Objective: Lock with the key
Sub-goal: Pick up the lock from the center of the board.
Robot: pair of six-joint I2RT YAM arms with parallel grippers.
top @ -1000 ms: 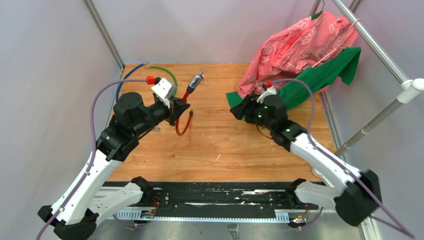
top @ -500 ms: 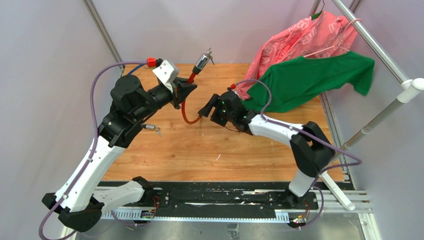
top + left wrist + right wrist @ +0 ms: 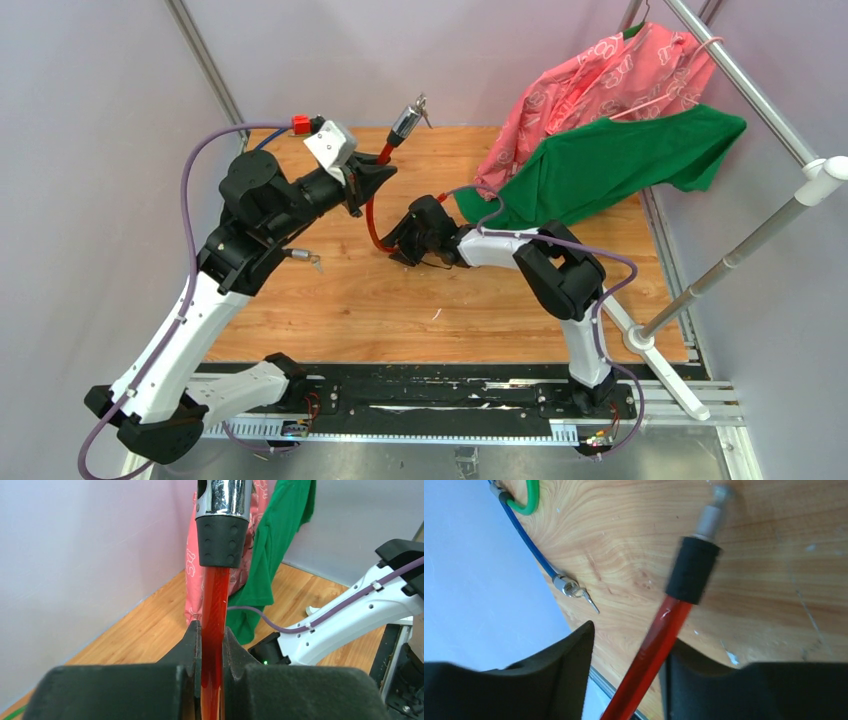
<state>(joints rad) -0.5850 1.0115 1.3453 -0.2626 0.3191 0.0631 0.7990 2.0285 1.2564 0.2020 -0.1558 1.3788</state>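
Your left gripper (image 3: 212, 645) is pinching the red cable (image 3: 214, 600) tight between its closed fingers. From there the cable is rising straight into a black collar (image 3: 222, 540) and the chrome lock barrel (image 3: 223, 497) above it. The key (image 3: 421, 104) is sticking out at the far tip of that barrel, up in the air; it is too small for you to tell how it is seated. At the low end of the red cable's hanging loop, your right gripper (image 3: 629, 640) is standing with its fingers apart around the cable. The cable is running between them, close against one finger (image 3: 704, 685), without being clamped. Past those fingers the red cable is ending in a second black collar (image 3: 693, 570) and a blurred silver pin (image 3: 711, 515), seen against the wooden tabletop (image 3: 634, 540). Beside the red cable, a blue cable (image 3: 531, 547) with a silver end and a green cable (image 3: 531, 497) are lying on the wood.
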